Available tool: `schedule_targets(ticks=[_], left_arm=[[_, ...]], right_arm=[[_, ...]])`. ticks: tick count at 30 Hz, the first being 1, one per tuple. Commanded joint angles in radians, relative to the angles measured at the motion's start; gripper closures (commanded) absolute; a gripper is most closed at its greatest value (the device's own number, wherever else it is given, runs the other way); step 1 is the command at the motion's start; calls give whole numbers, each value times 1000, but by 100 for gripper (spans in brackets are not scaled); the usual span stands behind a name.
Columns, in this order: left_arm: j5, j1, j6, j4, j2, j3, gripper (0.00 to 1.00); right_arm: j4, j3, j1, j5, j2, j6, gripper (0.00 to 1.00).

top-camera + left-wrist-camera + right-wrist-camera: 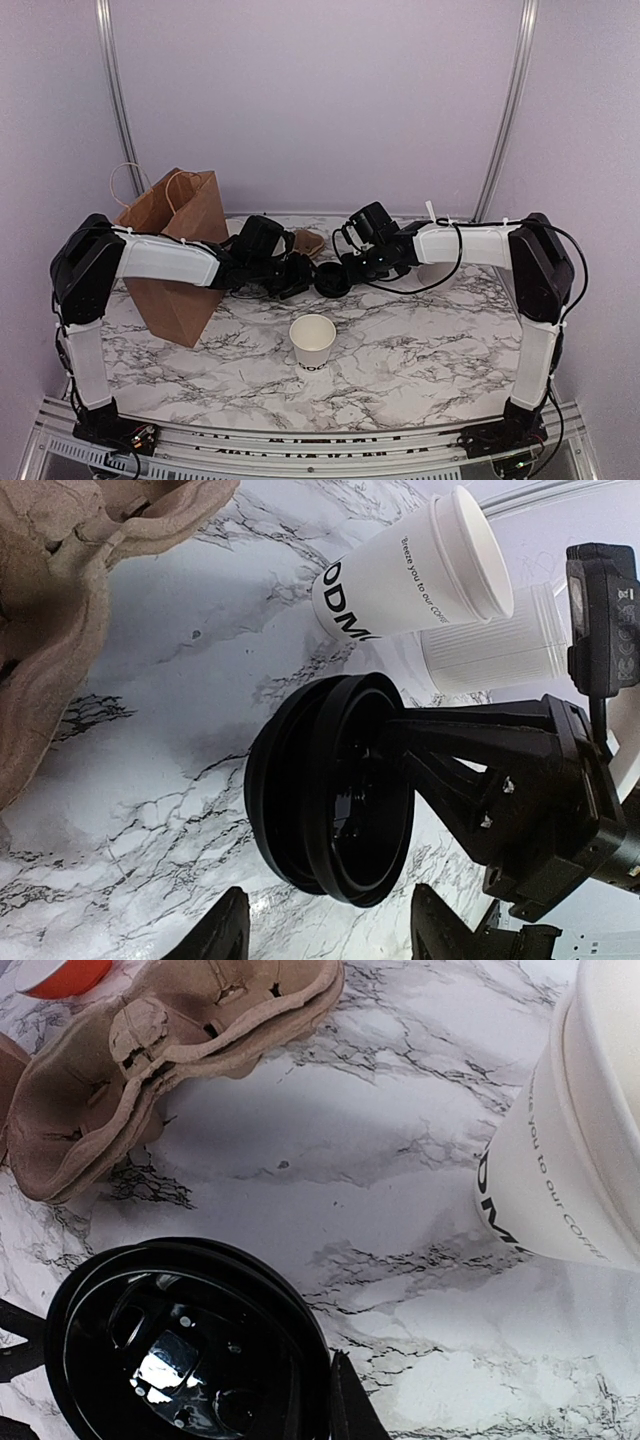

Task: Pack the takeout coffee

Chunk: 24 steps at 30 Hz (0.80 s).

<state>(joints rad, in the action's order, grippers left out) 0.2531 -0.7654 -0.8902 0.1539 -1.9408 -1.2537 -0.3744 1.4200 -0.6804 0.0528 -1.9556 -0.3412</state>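
Observation:
The takeout coffee cup (313, 342) stands upright and lidless near the table's middle; its lettered side shows in the left wrist view (410, 575) and the right wrist view (560, 1160). The black lid (332, 281) hangs tilted above the marble behind the cup, showing a double rim. My right gripper (347, 274) is shut on the lid's rim (180, 1350), with one finger (352, 1410) visible beside it. My left gripper (335, 935) faces the lid (330, 790) from the other side. Its two fingertips (228, 932) stand apart either side of the lid's lower edge, with a gap.
A brown paper bag (175, 250) with handles stands open at the left. A cardboard cup carrier (305, 243) lies at the back, also in the right wrist view (150, 1050). A small bowl with an orange band (65, 972) sits beyond it.

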Motion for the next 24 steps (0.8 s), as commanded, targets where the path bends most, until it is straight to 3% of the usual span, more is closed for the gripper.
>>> schedule_targets(ticks=[1,24], left_arm=[[27,2,-15,41,-26,-43,47],[46,2,-35,55,-91,-94,60]], right_arm=[[13,27,-9,-4,14,-8,91],[17,40,-13,-23,12,-13,91]])
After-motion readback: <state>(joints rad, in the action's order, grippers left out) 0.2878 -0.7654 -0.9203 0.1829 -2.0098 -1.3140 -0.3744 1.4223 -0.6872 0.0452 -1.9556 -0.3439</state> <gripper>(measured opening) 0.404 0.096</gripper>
